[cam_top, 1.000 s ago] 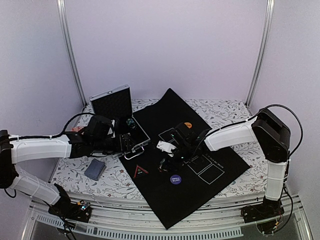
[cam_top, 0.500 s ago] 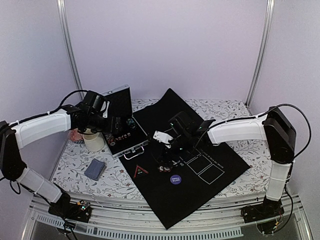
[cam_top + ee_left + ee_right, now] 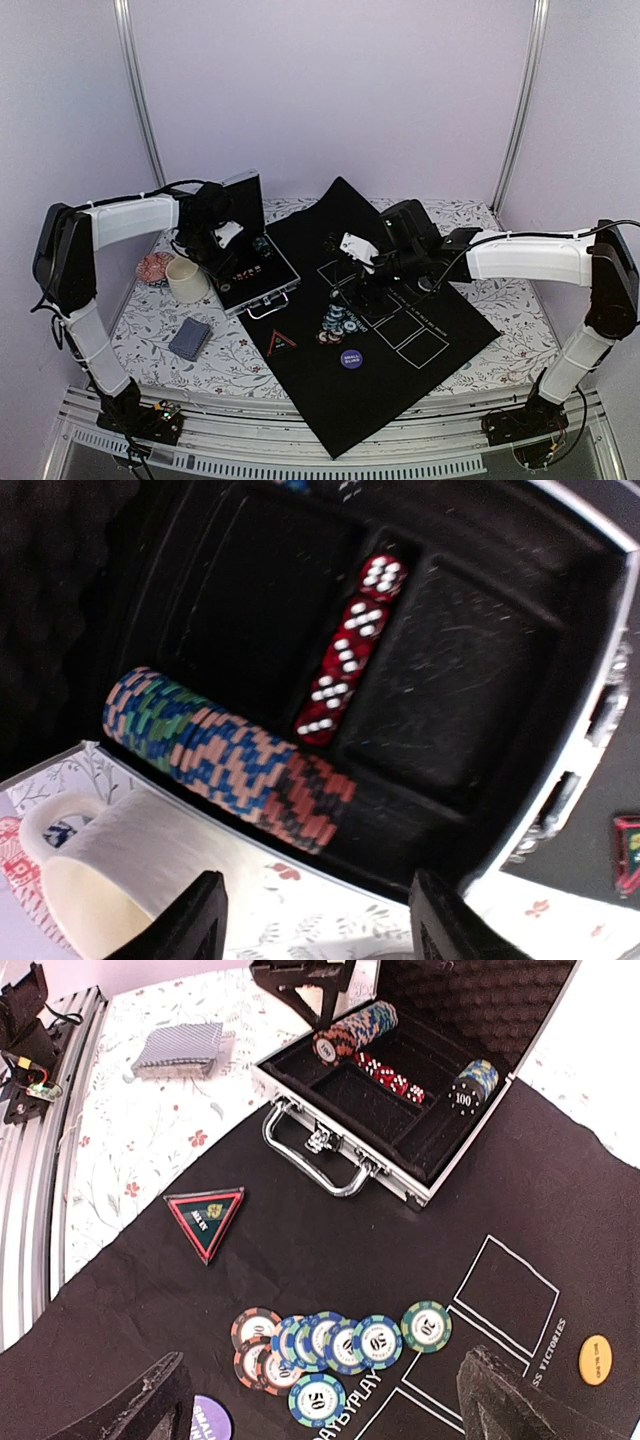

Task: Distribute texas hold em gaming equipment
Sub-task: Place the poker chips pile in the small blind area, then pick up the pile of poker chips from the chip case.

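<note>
Poker chips (image 3: pixel 338 322) are lying on the mat (image 3: pixel 380 400), a triangle (image 3: pixel 281 343) sitting left of them. The case (image 3: pixel 243 195) is resting farther left.

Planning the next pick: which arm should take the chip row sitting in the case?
Left. The left gripper hangs open right over the case, with the chip row just ahead of it. The right gripper is open too, but sits over the mat above the spread chips, further from that row.

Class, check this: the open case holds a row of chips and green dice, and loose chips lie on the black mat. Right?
No: the left wrist view shows red dice, not green. The open case does hold a row of chips, and loose chips lie on the black mat.
</note>
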Available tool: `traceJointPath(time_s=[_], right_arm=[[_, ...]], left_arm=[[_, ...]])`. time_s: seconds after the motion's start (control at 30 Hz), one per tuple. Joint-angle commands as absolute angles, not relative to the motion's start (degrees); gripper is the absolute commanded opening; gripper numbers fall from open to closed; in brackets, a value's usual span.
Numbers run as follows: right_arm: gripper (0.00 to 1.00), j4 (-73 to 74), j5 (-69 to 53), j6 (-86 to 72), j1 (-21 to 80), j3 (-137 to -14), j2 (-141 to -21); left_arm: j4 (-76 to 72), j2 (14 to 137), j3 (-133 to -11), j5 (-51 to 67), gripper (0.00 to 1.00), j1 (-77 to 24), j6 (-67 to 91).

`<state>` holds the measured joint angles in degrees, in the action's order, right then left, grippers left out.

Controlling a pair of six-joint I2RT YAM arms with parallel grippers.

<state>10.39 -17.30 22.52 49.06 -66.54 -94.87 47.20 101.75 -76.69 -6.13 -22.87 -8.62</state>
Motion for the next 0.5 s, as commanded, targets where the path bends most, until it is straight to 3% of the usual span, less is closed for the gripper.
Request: traceJointPath(time_s=[0.0,0.23,0.47], right_arm=[[0.93,8.8,-17.6,22.8,49.0,-65.2,-93.2],[0.93,9.3,-17.2,23.2,49.0,-65.3,-93.4],[0.93,9.9,-17.8,23.2,49.0,-65.7,-94.2]], left_arm=[[51.9,105.0,-80.4,-10.0,0.66,-21.6,-13.6],[51.4,109.3,-80.2,-10.7,0.73,-21.0,-14.2],[48.5,111.4,-79.5,-13.5,0.66,-20.6,-12.9]])
